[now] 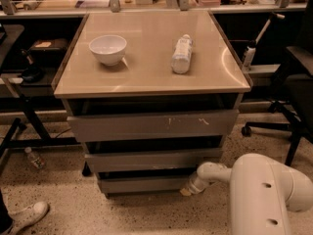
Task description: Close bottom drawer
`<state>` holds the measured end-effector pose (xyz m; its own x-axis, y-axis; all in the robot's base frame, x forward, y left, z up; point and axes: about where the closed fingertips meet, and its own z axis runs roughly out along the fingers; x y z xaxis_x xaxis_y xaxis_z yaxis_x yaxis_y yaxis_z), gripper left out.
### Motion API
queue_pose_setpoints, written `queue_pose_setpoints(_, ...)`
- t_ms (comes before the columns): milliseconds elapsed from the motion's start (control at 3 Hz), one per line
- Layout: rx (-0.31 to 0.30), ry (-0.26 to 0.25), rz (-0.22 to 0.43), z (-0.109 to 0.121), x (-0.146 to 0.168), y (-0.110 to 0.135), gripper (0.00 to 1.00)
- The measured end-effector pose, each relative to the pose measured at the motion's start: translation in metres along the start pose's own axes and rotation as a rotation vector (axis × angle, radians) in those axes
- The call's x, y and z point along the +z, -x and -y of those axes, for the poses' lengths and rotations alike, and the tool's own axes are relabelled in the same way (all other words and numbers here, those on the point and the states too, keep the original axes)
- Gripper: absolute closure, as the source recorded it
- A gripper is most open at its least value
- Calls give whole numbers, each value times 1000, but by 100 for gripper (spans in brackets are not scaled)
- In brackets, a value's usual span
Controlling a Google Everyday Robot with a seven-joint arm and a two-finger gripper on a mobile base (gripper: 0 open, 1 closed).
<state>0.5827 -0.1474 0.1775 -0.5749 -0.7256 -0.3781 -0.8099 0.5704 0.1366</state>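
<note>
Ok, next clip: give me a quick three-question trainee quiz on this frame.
1. True or false: the gripper is low down at the right end of the bottom drawer front.
2. Fill in: on the cabinet top, a white ___ stands left of the lying bottle.
3. Which drawer front bears pale scratch marks? A top, B middle, C bottom.
Key: 1 true; 2 bowl; 3 A, the top drawer.

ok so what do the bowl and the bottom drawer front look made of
Bowl: smooth white with slight sheen, likely ceramic, maybe plastic. Bottom drawer front: plain matte grey-brown, probably laminate or painted board. The hand is at its right end.
</note>
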Motion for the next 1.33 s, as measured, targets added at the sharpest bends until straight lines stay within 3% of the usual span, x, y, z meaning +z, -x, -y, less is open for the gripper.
queue_pose_setpoints(667,0,0,0,0,0,0,11)
queue_pose_setpoints(1000,0,0,0,0,0,0,0)
queue_pose_setpoints(1333,0,0,0,0,0,0,0)
